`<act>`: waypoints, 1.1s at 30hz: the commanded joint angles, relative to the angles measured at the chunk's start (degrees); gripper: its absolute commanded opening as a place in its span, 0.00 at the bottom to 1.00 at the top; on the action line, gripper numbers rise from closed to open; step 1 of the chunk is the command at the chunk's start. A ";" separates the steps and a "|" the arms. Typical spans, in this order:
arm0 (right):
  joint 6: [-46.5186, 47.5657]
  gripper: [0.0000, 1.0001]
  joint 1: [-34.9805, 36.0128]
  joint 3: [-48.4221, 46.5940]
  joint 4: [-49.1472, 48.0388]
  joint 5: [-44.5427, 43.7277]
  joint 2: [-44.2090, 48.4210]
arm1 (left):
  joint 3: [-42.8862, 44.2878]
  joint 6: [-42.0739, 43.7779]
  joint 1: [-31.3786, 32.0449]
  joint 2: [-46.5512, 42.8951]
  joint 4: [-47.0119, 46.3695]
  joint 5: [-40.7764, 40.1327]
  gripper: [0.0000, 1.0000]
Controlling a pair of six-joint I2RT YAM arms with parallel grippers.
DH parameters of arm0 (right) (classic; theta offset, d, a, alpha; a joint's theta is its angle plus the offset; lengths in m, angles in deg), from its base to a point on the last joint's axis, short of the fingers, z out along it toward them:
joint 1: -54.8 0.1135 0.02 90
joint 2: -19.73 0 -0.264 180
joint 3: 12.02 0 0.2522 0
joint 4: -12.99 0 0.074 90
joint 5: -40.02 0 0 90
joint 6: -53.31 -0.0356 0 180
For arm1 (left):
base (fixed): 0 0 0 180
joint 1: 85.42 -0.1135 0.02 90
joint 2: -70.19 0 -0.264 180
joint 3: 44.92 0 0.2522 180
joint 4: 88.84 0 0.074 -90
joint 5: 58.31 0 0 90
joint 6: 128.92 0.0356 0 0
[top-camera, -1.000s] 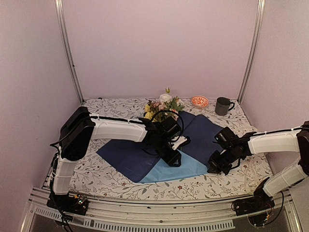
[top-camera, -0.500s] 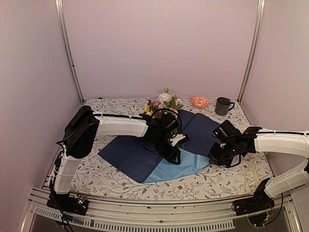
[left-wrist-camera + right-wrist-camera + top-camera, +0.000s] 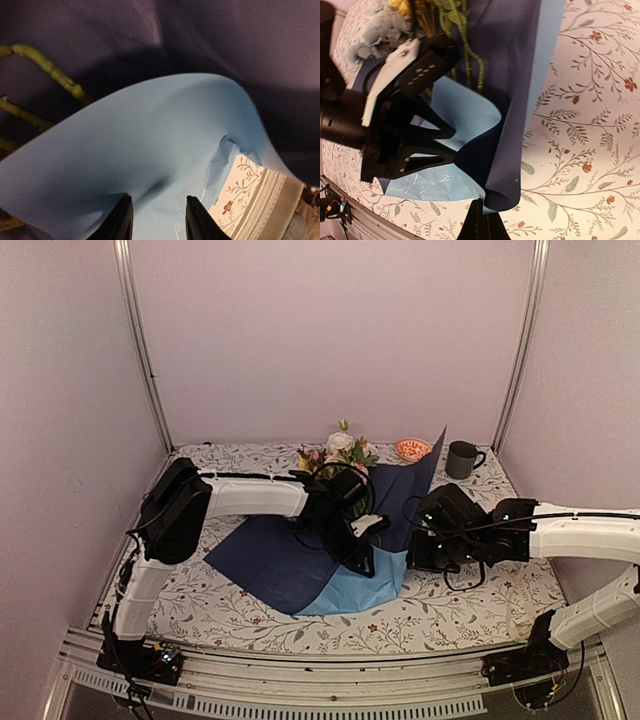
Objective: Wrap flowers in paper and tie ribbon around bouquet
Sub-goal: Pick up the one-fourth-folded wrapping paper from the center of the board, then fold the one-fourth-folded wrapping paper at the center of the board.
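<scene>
Two grippers meet the paper: right gripper clenched on its lifted navy edge, left gripper parted over the light-blue fold, with the stems of the flowers outside its jaws.

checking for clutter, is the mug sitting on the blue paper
No, the mug stands on the tablecloth at the far right, off the paper.

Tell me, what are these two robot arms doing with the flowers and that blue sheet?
They are wrapping the flowers in the paper. The flowers lie on the paper, blooms toward the far wall. The right gripper is shut on the paper's edge and holds it up, so one navy corner stands in the air. The left gripper, jaws apart, sits low over a light blue fold beside the stems. The wrap is not closed yet.
</scene>
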 commanded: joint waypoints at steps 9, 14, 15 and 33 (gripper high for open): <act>23.64 0.00 6.50 -2.10 -16.91 6.71 -8.94 | -7.64 -3.64 -4.57 -0.83 -6.89 6.82 0.36; 27.87 0.00 6.43 -1.15 -21.61 11.09 -14.36 | -13.42 -8.09 -6.43 -4.53 -14.96 8.21 0.36; 28.50 0.00 6.45 -1.23 -22.21 11.56 -15.90 | -14.85 -9.06 -6.86 -6.03 -17.93 8.79 0.36; 32.16 0.00 6.50 -4.42 -22.80 13.01 -25.82 | -49.98 -29.49 -18.01 -38.12 -48.92 3.64 0.57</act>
